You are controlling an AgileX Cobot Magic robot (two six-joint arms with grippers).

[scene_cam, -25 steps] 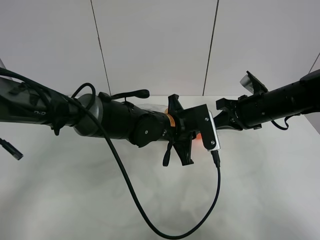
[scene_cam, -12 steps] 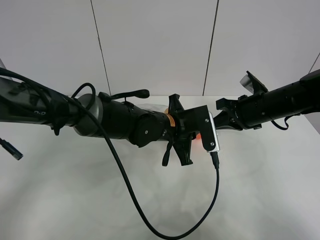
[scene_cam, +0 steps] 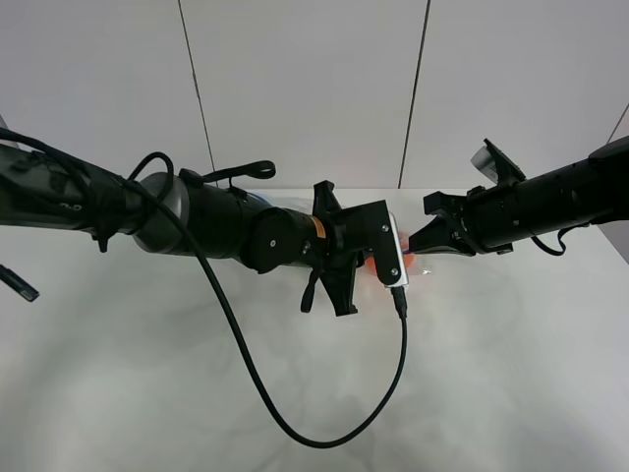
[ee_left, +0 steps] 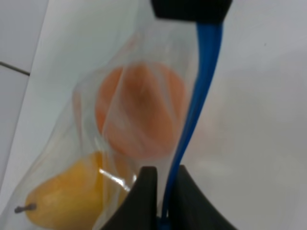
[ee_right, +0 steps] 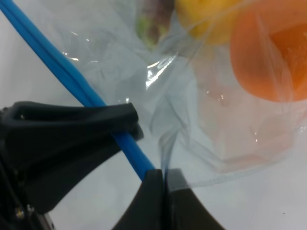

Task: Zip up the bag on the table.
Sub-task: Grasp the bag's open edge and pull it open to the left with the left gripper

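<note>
The left tool [ee_left: 165, 176] is pinching shut on the blue zip strip [ee_left: 200, 91] of the bag [ee_left: 120, 72], and the right tool [ee_right: 164, 175] is clamping the strip's far end, so the bag is stretching between them, low over the tabletop [scene_cam: 491, 374]. The sealing stroke seems to be running, and it is calling for steady sliding away from the right tool. Since a second ago, the left tool is standing farther from it.

The bag [ee_right: 120, 72] is lying on the table [scene_cam: 511, 374] — an orange [ee_left: 139, 112] and a stemmed fruit [ee_left: 62, 201] are sitting inside it, side by side.
</note>
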